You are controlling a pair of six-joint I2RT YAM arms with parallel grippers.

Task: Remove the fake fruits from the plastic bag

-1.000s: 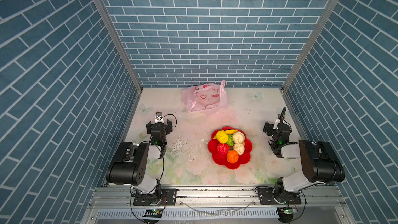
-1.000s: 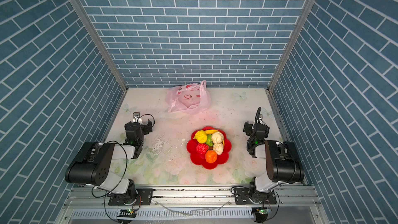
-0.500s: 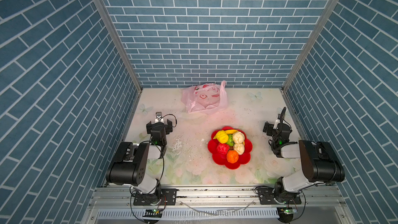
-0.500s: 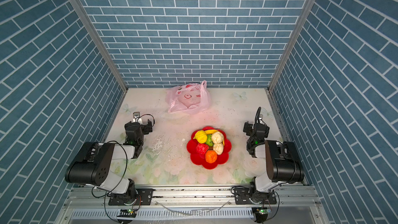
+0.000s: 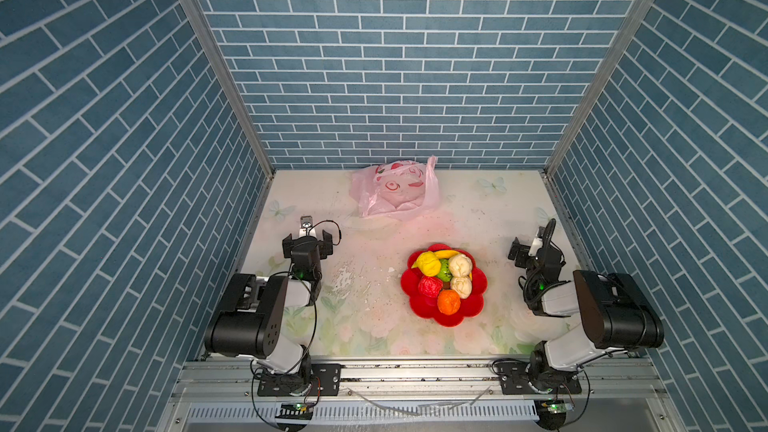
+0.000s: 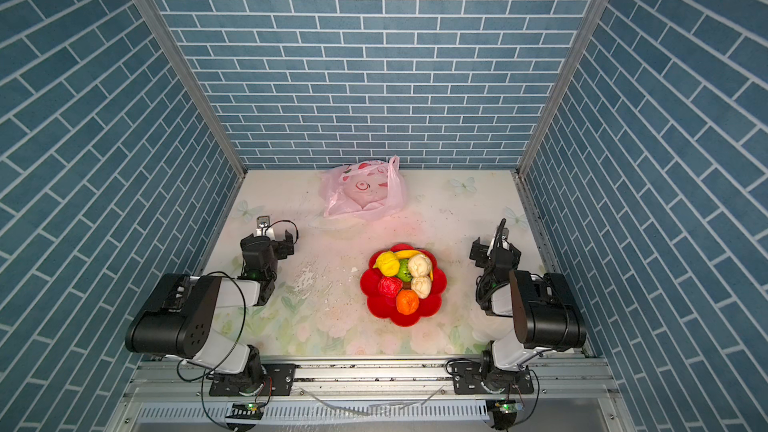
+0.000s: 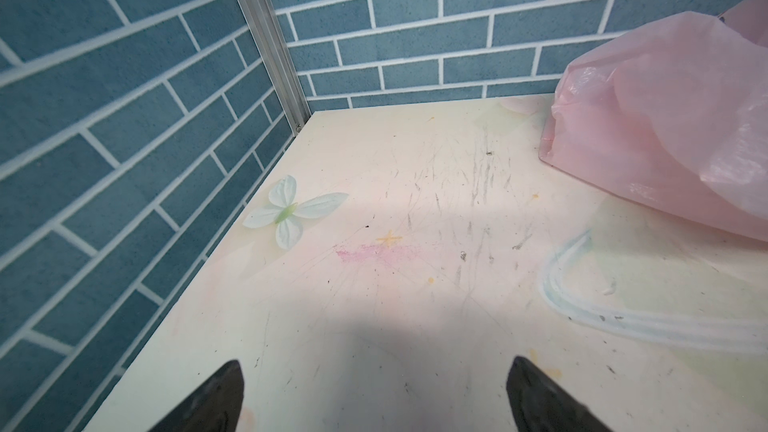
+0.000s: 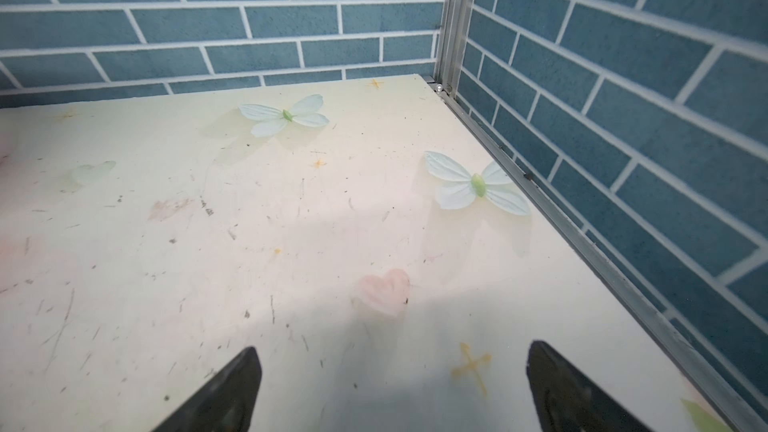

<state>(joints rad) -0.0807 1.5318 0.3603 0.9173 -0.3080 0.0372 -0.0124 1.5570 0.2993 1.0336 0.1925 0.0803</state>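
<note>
Look at the dish [image 5: 473,312] first. It is red, shaped like a flower, and sits on the tabletop [image 5: 374,328]. All the fruits [image 5: 443,280] you can see are piled in it, seven of them in many colours. They touch each other, and none lies outside the dish.

The bag [image 5: 395,195] is well behind the dish and a little to its left, up by the back wall [image 5: 395,76]. It is pink and crinkly. It looks puffed up, not flat. You cannot see through it well enough to tell if anything hides inside.

Your left end effector [image 5: 308,238] is off to the left of the dish, well apart from it. Its jaws are spread wide and hold nothing. Your right end effector [image 5: 534,248] is off to the right of the dish, also well apart. Its jaws are spread wide too, with nothing in them. Neither one touches the bag or the fruits.

So I think the job is at its end, or very close to it. The fruits are out, and both arms sit folded at the sides.

If you want to be sure, the next move is a check of the bag. You would reach past the dish, pinch a fold of the thin plastic near its top, and lift gently. The plastic looks floppy and slippery, so grab a fold, not a flat spot. Go around the dish, so you do not bump the pile and make a fruit roll off.
</note>
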